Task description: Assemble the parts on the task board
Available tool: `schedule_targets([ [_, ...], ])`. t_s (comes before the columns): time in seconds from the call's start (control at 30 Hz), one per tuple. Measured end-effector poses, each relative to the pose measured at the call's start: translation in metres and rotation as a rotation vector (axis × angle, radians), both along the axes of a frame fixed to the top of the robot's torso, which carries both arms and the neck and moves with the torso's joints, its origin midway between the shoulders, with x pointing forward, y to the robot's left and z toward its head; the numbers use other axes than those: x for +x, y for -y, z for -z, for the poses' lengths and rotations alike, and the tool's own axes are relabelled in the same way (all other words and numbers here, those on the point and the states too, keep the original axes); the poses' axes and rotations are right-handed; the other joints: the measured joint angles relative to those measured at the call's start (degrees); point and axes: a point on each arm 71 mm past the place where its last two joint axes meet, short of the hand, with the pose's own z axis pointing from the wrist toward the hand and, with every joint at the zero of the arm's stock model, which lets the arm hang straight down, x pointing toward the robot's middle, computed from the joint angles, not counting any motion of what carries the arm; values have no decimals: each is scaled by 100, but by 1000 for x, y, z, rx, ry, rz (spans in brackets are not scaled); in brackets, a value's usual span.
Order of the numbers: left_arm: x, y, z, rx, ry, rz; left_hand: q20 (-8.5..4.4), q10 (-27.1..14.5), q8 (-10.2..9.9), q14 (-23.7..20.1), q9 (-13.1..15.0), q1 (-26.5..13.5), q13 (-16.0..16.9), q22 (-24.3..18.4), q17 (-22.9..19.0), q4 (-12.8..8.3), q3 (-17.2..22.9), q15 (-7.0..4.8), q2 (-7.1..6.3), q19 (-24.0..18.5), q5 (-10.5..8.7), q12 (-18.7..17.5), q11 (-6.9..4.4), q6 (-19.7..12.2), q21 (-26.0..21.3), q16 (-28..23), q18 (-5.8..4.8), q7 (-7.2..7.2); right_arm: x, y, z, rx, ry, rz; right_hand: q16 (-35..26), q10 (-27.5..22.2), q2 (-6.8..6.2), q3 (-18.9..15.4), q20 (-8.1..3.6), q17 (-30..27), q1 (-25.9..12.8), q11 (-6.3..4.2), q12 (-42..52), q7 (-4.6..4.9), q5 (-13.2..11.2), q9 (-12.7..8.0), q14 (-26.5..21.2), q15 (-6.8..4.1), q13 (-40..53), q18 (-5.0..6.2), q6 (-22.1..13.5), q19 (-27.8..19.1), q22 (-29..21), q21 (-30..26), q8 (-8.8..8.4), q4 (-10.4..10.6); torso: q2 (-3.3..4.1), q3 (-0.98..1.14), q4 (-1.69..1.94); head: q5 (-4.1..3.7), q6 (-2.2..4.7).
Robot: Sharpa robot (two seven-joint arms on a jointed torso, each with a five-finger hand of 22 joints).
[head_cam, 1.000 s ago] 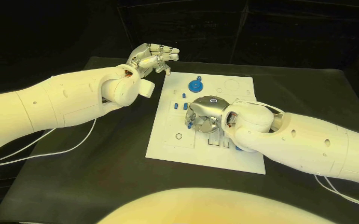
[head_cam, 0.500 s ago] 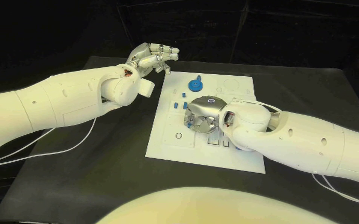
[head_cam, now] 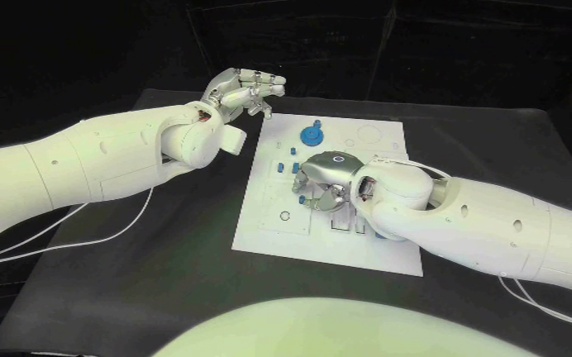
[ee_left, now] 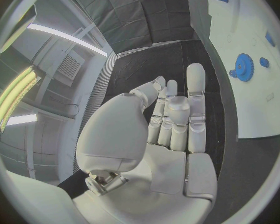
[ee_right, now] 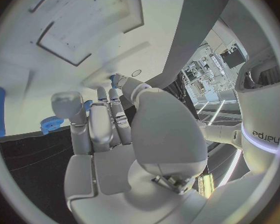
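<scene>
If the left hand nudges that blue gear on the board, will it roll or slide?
The blue gear lies flat on the task board, so it would probably slide, not roll. It looks small and thin, likely light. Its toothed rim should give fingers some grip.

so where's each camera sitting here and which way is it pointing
Head view: on the robot's head, looking down at the task board; shows both arms, left hand and right hand.
Left wrist view: behind the left hand, facing the board's edge.
Right wrist view: behind the right hand, facing the board close up.
Shared: the blue gear shows in head and left wrist views.
</scene>
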Motion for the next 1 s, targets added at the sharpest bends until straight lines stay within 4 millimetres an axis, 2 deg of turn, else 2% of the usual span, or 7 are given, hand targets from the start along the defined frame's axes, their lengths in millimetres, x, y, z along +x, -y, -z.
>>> schedule_targets([
  [0.17,0,-1,0,1,-2,0,0,0,0,0,0,0,0,0,0,0,0,0,0,0,0,0,0,-20,0,0,0,20,-3,10,-4,23,9,12,-36,-65,20,-145,2,-86,-48,-11,51,-41,65,0,0,0,22,38,-98,-34,-99,-49,0,-7,0,4,-3,2,10],
  [0.37,0,-2,1,2,-7,1,0,1,0,0,-5,-21,6,-6,-21,0,-32,0,21,0,0,23,0,-20,0,0,-1,20,-6,38,-17,58,20,53,-37,-65,52,-238,2,-78,-79,-11,171,-41,130,20,0,0,35,37,-98,-34,-69,-50,0,10,-4,4,-6,-5,32],
  [0.57,0,-3,1,4,-11,1,0,1,0,0,-5,-20,6,-6,-21,0,-32,0,20,0,0,24,0,-20,0,0,-1,20,12,72,-54,102,63,141,18,-12,74,-305,2,-19,-101,-64,303,-63,130,26,0,0,42,37,-75,-34,6,-22,22,12,-8,-1,-6,-137,122],
  [0.67,0,-3,1,4,-13,3,0,-14,0,0,-4,-20,5,-5,-20,0,-32,0,20,0,0,24,10,-22,0,0,-1,19,24,90,-64,99,73,195,50,-12,35,-414,2,-19,-139,-63,336,-92,130,26,0,-1,42,37,-105,-34,-20,-23,22,17,-10,-4,-7,-204,162],
  [0.83,0,-2,1,3,-14,5,0,-40,0,0,-4,-20,5,-5,-21,0,-32,0,20,0,0,24,-1,-42,0,0,0,-1,40,119,-66,74,64,289,22,-34,-2,-714,2,-112,-176,-85,437,-110,130,20,3,-3,35,36,-175,-34,-126,-80,22,62,-11,-11,-14,-280,211],
  [0.9,1,-2,1,3,-15,6,0,-40,0,0,-4,-20,5,-5,-20,0,-32,0,20,0,0,23,-1,-41,0,0,-1,-1,42,123,-65,66,57,306,17,-76,-2,-852,2,-143,-176,-124,458,-119,130,20,22,-22,35,37,-197,-34,-154,-109,22,84,-10,-10,-14,-296,218],
  [1.0,1,-3,2,3,-15,6,0,-40,0,0,-4,-20,5,-5,-20,0,-32,0,20,0,0,24,-1,-41,0,0,-1,-1,45,128,-64,50,46,323,-17,-201,-2,-1077,-20,-208,-176,-103,506,-131,130,20,22,-23,27,37,-248,-56,-229,-181,22,119,-8,-8,-14,-307,219],
])
